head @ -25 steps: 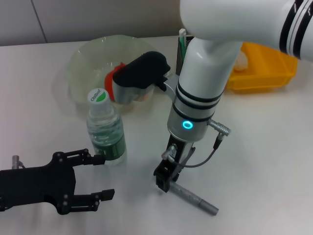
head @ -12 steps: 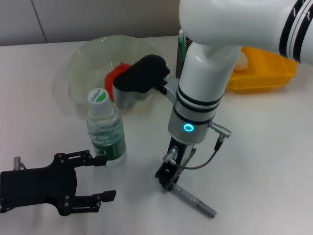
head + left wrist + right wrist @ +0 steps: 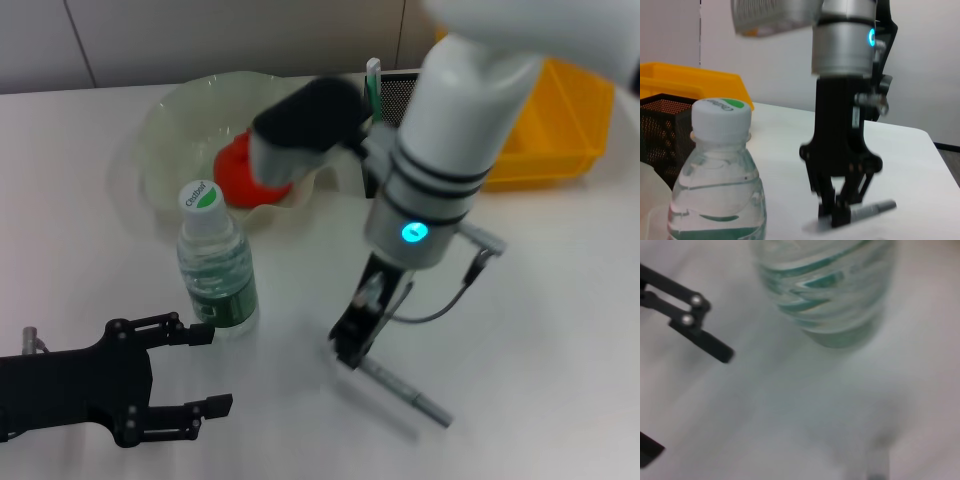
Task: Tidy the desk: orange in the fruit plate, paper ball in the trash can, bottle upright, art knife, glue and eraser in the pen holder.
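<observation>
Lower centre of the head view, the right gripper [image 3: 352, 347] seemingly pinches the grey art knife [image 3: 405, 392] for lifting; the left gripper [image 3: 195, 368] waits spread wide beside the upright bottle [image 3: 215, 262].

Yellow plastic bin [image 3: 560, 130] at the white desk's [image 3: 560, 330] far edge, against the wall.

One upright bottle [image 3: 215, 262], one orange [image 3: 240, 172], one fruit plate [image 3: 175, 120], one mesh pen holder [image 3: 398, 92], one yellow bin [image 3: 560, 125], one grey art knife [image 3: 405, 392], two end effectors, left end effector [image 3: 200, 368] and right end effector [image 3: 352, 345]
</observation>
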### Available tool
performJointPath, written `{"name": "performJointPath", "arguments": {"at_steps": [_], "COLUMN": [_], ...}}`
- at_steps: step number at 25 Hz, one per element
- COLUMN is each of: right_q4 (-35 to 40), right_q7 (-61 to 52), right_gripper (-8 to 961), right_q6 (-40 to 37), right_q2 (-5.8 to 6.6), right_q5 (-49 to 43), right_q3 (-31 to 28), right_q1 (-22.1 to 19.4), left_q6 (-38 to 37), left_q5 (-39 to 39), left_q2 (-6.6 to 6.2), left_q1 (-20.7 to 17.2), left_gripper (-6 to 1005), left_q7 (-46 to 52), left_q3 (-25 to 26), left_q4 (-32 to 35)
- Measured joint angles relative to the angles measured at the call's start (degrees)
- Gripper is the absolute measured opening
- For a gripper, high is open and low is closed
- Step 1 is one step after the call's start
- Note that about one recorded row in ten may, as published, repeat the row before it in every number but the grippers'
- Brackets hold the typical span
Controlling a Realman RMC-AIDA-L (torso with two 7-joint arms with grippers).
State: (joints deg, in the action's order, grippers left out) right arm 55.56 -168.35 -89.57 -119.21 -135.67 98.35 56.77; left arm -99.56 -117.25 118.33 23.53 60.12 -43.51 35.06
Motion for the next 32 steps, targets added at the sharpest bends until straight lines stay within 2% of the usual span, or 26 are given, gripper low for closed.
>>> {"name": "performJointPath", "arguments": {"at_steps": [1, 3, 4, 5, 7, 8, 11, 13, 14, 17, 18, 19, 22, 23, 26, 28, 32], "right_q4": [0.0, 7.3, 7.3, 11.6, 13.4, 17.0, 19.8, 23.4, 23.4, 25.2, 26.2, 26.2, 27.4, 27.8, 27.9, 27.9, 27.7], "right_q7": [0.0, 0.6, 0.6, 1.9, 2.6, 4.1, 5.3, 7.7, 7.7, 10.6, 12.5, 12.5, 15.3, 17.5, 19.0, 21.1, 23.5], "right_gripper": [143, 143, 142, 142, 142, 142, 142, 141, 141, 141, 141, 141, 140, 140, 140, 139, 139], "right_q6": [0.0, -5.5, -5.5, -9.1, -10.7, -13.6, -14.9, -14.7, -14.7, -11.7, -8.1, -8.1, -1.8, 3.0, 7.2, 14.3, 20.0], "right_q2": [0.00, 0.02, 0.02, 0.03, 0.06, 0.20, 0.54, 1.21, 1.21, 1.52, 1.54, 1.54, 1.34, 1.00, 0.73, 0.32, 0.14], "right_q5": [0.0, -3.9, -3.9, -6.0, -7.0, -8.9, -10.5, -12.7, -12.7, -13.9, -14.4, -14.4, -15.1, -15.3, -15.3, -15.2, -13.5], "right_q3": [0.0, -5.4, -5.4, -9.2, -10.9, -14.9, -18.2, -23.1, -23.1, -26.5, -27.6, -27.6, -28.1, -28.1, -27.9, -27.7, -27.4], "right_q1": [0.0, -2.8, -2.8, -4.1, -4.5, -5.3, -5.8, -6.3, -6.3, -7.1, -8.1, -8.1, -10.2, -11.9, -13.2, -15.2, -16.9], "left_q6": [0.0, 0.0, 0.0, -0.1, -0.1, -0.1, -0.1, -0.1, -0.1, -0.1, -0.1, -0.1, -0.1, -0.1, 0.0, 0.0, 0.0], "left_q5": [0.0, 0.0, 0.0, 0.0, 0.1, 0.1, 0.2, 0.2, 0.2, 0.3, 0.3, 0.3, 0.7, 1.2, 1.3, 1.6, 1.8], "left_q2": [-0.02, -0.02, -0.07, -0.13, -0.13, -0.13, -0.12, -0.13, -0.08, -0.04, -0.03, -0.03, -0.03, -0.03, -0.03, 0.00, 0.05], "left_q1": [-0.1, -0.1, -0.1, -0.1, -0.1, -0.1, 0.0, 0.1, 0.2, 0.3, 0.4, 0.4, 0.4, 0.5, 0.5, 0.5, 0.5], "left_gripper": [789, 789, 789, 789, 789, 789, 789, 789, 789, 789, 789, 789, 789, 789, 789, 789, 789], "left_q7": [0.2, 0.2, 0.4, 0.7, 0.7, 0.7, 1.1, 1.2, 1.6, 2.1, 2.3, 2.3, 2.3, 2.4, 2.4, 2.4, 2.7], "left_q3": [0.0, 0.0, 0.0, 0.0, 0.1, 0.1, 0.2, 0.2, 0.2, 0.2, 0.2, 0.2, 0.2, 0.2, 0.2, 0.2, 0.2], "left_q4": [0.0, 0.0, 0.0, 0.0, 0.0, 0.0, 0.0, 0.0, 0.0, 0.0, 0.0, 0.0, 0.0, 0.0, 0.0, 0.0, 0.0]}}
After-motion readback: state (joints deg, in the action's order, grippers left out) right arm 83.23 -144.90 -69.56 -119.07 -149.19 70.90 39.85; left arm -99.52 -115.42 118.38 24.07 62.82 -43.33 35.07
